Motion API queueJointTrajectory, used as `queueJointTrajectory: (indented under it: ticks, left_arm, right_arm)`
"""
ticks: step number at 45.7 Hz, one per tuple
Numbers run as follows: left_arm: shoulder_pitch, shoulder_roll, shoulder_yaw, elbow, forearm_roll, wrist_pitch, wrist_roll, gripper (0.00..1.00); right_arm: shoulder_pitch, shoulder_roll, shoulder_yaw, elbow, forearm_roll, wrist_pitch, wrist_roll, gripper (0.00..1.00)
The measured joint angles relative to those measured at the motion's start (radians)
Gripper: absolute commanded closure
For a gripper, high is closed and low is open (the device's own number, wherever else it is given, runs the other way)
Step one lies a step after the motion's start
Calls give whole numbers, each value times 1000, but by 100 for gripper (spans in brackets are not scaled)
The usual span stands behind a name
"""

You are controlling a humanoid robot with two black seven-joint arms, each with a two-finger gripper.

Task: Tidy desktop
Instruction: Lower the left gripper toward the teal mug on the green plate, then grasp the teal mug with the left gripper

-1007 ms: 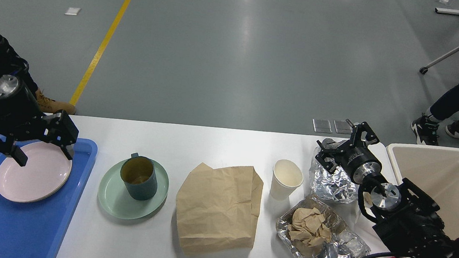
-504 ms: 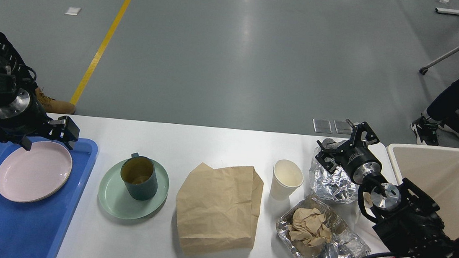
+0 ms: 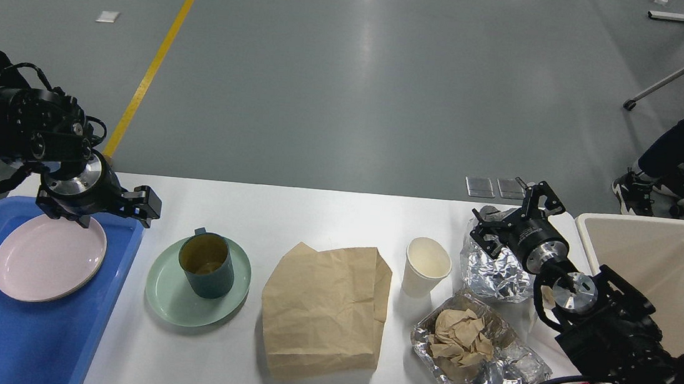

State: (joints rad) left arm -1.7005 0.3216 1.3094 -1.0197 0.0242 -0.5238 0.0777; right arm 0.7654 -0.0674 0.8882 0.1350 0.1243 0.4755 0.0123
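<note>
Left gripper [image 3: 117, 208] empty, jaws apart, above desktop [image 3: 315, 214] edge; green mug [image 3: 205, 263] on saucer below-right. Right gripper [image 3: 512, 218] over crumpled foil [image 3: 494, 272], grip state unclear. Risk: careless left reach tips mug; paper cup [image 3: 427, 266] beside foil easily toppled.

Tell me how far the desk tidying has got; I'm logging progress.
Done: pink plate lies in blue plastic tray. In hand: nothing; left gripper is empty. Left on white desktop: dark green mug on green plate, brown paper bag, paper cup, foil scraps.
</note>
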Motion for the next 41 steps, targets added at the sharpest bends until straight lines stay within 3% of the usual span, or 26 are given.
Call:
queueJointTrajectory:
  ticks: [12, 41]
  left_arm:
    - [19, 1, -74, 3, 0, -85, 3, 4]
    - [93, -85, -136, 99, 263, -86, 1, 4]
  right_arm:
    - [0, 0, 0, 0, 0, 0, 0, 0]
    - [0, 0, 0, 0, 0, 0, 0, 0]
